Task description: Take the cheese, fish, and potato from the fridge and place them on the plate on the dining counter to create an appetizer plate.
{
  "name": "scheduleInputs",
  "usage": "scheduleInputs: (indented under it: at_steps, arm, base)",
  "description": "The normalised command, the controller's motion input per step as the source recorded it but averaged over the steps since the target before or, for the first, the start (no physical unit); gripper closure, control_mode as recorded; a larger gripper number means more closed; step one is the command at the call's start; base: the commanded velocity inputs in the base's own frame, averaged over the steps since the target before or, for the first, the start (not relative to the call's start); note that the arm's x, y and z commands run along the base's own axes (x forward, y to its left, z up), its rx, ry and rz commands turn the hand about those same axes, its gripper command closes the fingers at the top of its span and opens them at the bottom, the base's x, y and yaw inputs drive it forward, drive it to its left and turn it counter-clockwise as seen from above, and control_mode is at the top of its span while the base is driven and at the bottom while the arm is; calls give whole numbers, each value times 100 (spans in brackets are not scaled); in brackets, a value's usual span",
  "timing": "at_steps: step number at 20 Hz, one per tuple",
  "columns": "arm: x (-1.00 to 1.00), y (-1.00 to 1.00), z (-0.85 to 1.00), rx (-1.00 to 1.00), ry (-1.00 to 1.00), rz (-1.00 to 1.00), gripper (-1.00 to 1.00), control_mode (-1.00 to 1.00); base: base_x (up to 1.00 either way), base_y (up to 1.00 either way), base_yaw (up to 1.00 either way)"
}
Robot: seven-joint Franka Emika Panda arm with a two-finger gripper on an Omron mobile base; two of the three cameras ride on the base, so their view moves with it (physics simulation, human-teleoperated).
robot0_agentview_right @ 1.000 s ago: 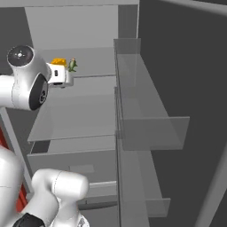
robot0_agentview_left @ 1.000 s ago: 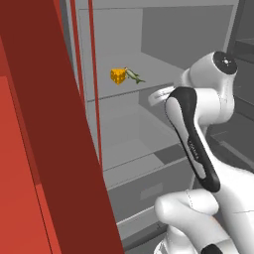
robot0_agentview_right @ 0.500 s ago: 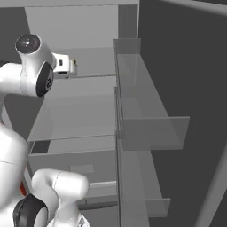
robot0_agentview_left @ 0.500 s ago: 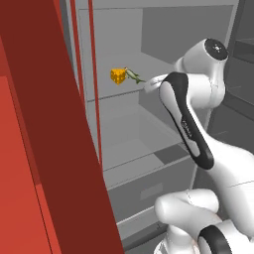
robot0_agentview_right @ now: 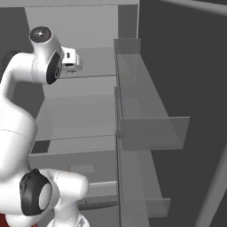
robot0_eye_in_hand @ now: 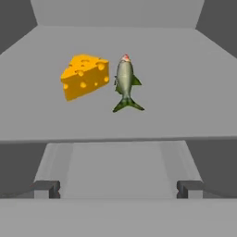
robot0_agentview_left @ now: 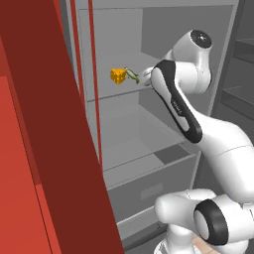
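Note:
On an upper shelf (robot0_eye_in_hand: 185, 92) of the open fridge (robot0_agentview_left: 163, 30) an orange-yellow cheese (robot0_eye_in_hand: 85, 76) wedge lies left of a slim green-grey fish (robot0_eye_in_hand: 125, 83), whose tail points toward me. From the left base both sit back from the shelf's front edge, the cheese (robot0_agentview_left: 117, 76) with the fish (robot0_agentview_left: 132, 75) on its right. My gripper (robot0_eye_in_hand: 118, 187) is open, level with the shelf and short of its front edge, with nothing between the fingertips (robot0_eye_in_hand: 46, 187). The hand (robot0_agentview_left: 146, 76) hovers just right of the fish. The potato, the plate and the dining counter are out of view.
A tall red panel (robot0_agentview_left: 39, 149) stands close on the left of the fridge opening. Below are a lower shelf (robot0_agentview_left: 134, 144) and a grey drawer (robot0_agentview_left: 149, 183). The open door's clear bins (robot0_agentview_right: 150, 128) jut out on the right.
The arm has risen and reached in toward the upper shelf, bringing the hand up close to the fish. The jaws stayed open; cheese and fish have not moved.

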Motion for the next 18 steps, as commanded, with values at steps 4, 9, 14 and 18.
scheduleInputs:
  at_steps: [4, 9, 14, 18]
  arm:
    - [58, 6, -6, 0, 0, 0, -100, -100]
    - [57, 10, -11, 0, 0, 0, -100, -100]
    - [57, 10, -9, 0, 0, 0, -100, -100]
    - [58, 7, -8, 0, 0, 0, -100, -100]
  base:
    - [0, 0, 0]
    - [0, 0, 0]
    - [0, 0, 0]
    - [0, 0, 0]
